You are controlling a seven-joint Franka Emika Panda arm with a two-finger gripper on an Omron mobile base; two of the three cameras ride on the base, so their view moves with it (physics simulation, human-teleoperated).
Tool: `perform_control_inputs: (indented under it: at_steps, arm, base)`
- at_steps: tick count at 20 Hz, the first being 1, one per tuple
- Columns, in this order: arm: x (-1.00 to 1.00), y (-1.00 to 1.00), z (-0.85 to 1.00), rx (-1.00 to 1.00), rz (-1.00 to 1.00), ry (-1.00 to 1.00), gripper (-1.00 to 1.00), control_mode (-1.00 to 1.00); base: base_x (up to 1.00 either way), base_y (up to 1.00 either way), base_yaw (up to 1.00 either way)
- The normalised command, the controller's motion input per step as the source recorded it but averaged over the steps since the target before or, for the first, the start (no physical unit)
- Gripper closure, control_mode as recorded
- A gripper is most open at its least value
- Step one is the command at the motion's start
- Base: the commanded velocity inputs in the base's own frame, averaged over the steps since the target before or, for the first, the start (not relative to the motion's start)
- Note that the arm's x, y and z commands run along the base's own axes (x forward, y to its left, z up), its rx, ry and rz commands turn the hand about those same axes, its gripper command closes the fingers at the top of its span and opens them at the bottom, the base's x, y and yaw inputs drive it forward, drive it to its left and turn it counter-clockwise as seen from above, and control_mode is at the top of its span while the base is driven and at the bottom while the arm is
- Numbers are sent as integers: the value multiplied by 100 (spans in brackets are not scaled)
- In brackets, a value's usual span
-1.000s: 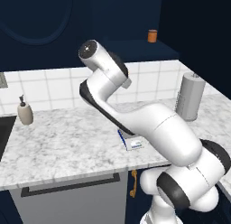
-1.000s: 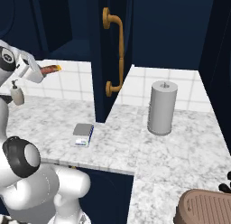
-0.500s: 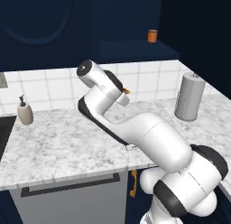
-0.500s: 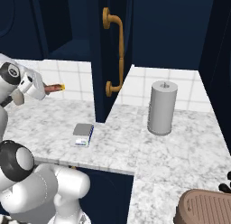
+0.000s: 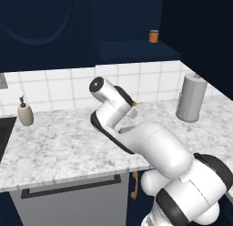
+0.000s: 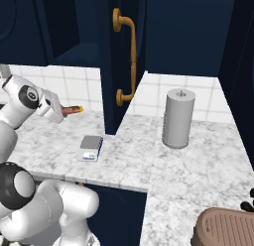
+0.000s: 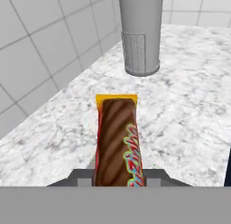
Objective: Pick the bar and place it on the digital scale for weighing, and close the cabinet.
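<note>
Bar (image 7: 116,142) held in the air, scale waiting on the counter.

Gripper (image 6: 63,111) is clamped on the bar, which sticks out level above the marble counter (image 6: 198,160), yellow end toward the grey paper-towel roll (image 7: 140,33). Digital scale (image 6: 92,148) lies flat on the counter below and to the right of it, near the open navy cabinet door (image 6: 111,61) with its brass handle (image 6: 128,56).
</note>
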Motion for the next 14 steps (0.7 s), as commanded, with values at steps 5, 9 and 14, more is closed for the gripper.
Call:
perform_control_inputs:
  at_steps: [5, 9, 14]
  arm:
    - [61, -19, -35, 7, 1, -2, 100, -100]
    - [31, -29, -37, 9, 0, 15, 100, -100]
    - [15, -32, -9, 17, 1, 8, 100, -100]
  base:
    - [0, 0, 0]
    - [0, 0, 0]
    - [0, 0, 0]
